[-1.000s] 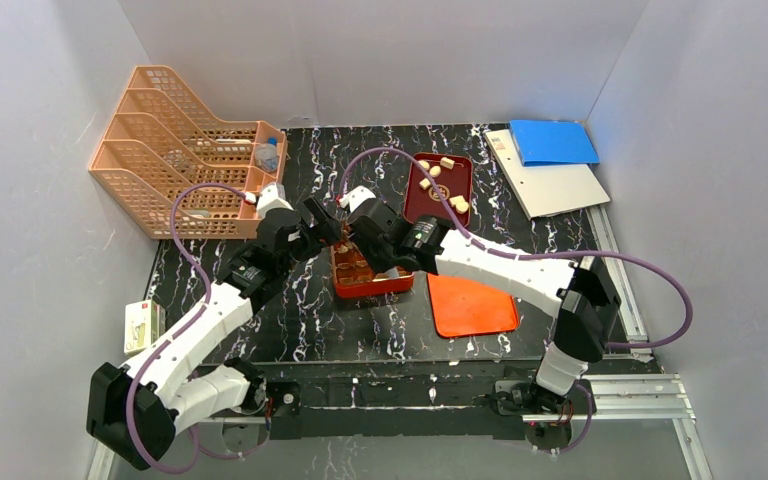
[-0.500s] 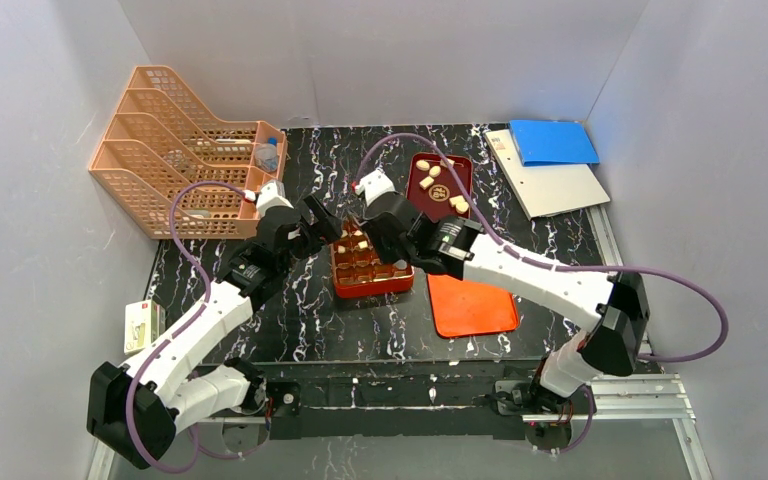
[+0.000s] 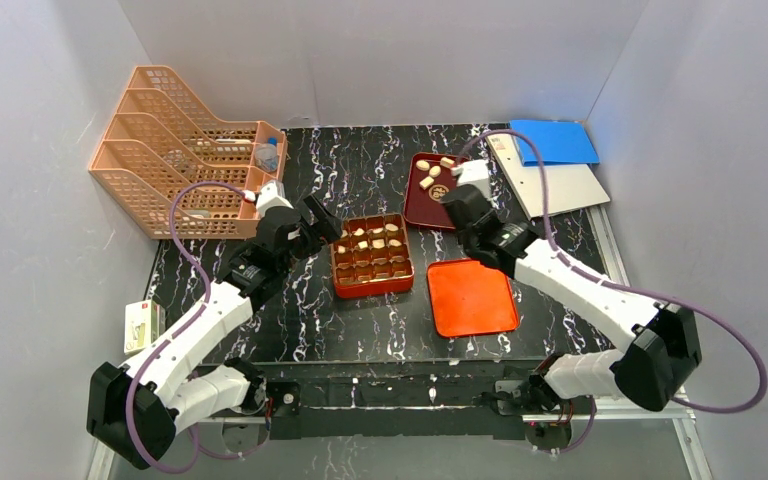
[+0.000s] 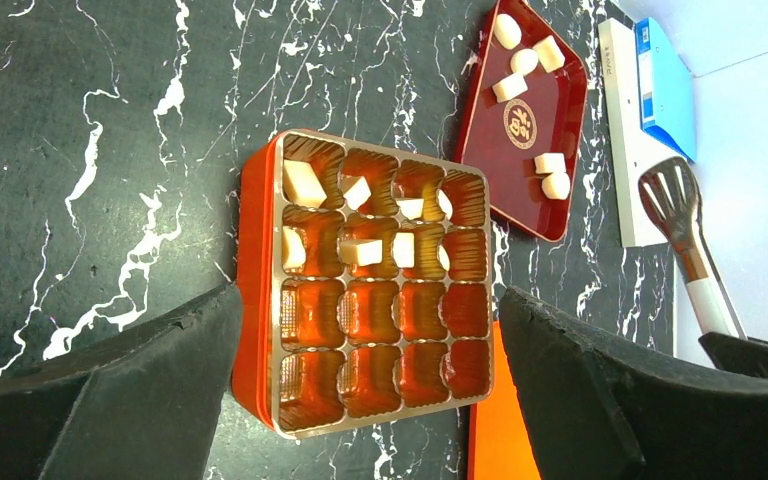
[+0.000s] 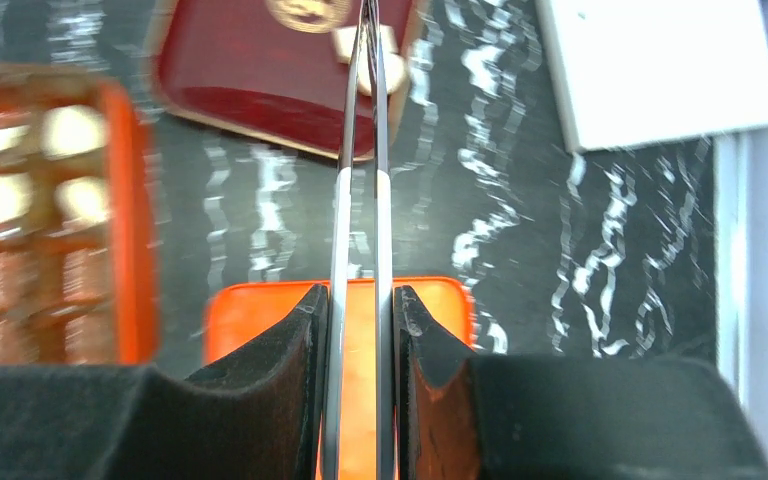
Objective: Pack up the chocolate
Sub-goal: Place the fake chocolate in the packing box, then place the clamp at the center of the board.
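Gripping tongs (image 4: pixel 708 295) over red tray (image 5: pixel 240 70), right hand (image 5: pixel 360 300) closed, left hand (image 4: pixel 368 310) wide open, empty

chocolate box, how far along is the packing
About half. Done: the far two rows of the box hold chocolate pieces; the near two rows are empty. In hand: the right gripper, shut on tongs, reaches over the dark red tray. Remaining: six pieces on that tray. The left gripper is open.

Small pale cream chocolate pieces (image 4: pixel 362 251), some blocky and some rounded, lie in two groups. About eight sit, several tilted, in the two far rows of the orange-red compartmented box (image 4: pixel 248 280). Six more lie loose in the dark red tray (image 4: pixel 495 175) beside it.
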You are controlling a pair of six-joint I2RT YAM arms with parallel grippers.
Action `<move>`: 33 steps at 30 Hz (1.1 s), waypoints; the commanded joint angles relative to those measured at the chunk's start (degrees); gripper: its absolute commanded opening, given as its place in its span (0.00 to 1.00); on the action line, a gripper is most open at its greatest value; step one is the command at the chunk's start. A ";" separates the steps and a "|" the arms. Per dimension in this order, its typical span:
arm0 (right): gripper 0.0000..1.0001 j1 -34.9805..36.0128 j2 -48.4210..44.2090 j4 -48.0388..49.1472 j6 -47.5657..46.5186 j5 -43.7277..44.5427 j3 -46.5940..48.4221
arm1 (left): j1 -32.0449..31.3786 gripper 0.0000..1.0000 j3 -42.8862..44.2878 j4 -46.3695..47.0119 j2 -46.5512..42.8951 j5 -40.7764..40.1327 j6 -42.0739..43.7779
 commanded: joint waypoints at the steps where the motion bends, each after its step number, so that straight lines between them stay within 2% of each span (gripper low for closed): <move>1: 0.11 -8.05 -4.25 10.56 0.76 2.74 -6.58 | 0.43 0.97 -1.34 0.94 -1.48 -0.34 -0.50; 9: 0.11 -17.82 0.73 20.67 -1.84 0.15 -11.21 | 0.43 0.97 -3.48 2.39 -1.63 -0.29 -0.81; 16: 0.11 -25.35 8.10 27.18 -3.26 -5.80 -11.19 | 0.43 0.97 -6.70 3.90 -2.29 -0.47 -1.34; 24: 0.10 -28.70 19.26 31.87 -4.60 -10.52 -7.69 | 0.43 0.97 -10.50 6.92 -0.71 -0.90 -1.61; 33: 0.12 -31.08 27.57 32.86 -4.73 -13.47 -3.25 | 0.51 0.97 -11.91 10.26 2.38 -1.95 -0.61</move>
